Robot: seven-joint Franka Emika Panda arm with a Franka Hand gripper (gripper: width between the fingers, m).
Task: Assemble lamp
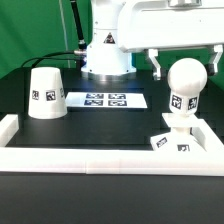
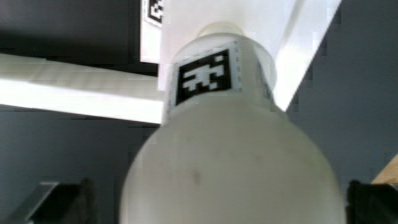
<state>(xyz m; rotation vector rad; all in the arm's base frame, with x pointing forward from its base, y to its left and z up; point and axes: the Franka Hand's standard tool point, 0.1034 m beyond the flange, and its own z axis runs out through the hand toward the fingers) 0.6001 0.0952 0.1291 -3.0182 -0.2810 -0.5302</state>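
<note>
— Exterior view: the fingers are spread wide, gripping nothing, with the bulb right between them!
— Yes, it's upright on the base just below them. The shade stands well away from the fingers on the surface.

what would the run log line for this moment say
gripper: open, straddling white ball bulb with neck | bulb: upright on low white square base block | white cone shade: apart, exterior view's left
</note>
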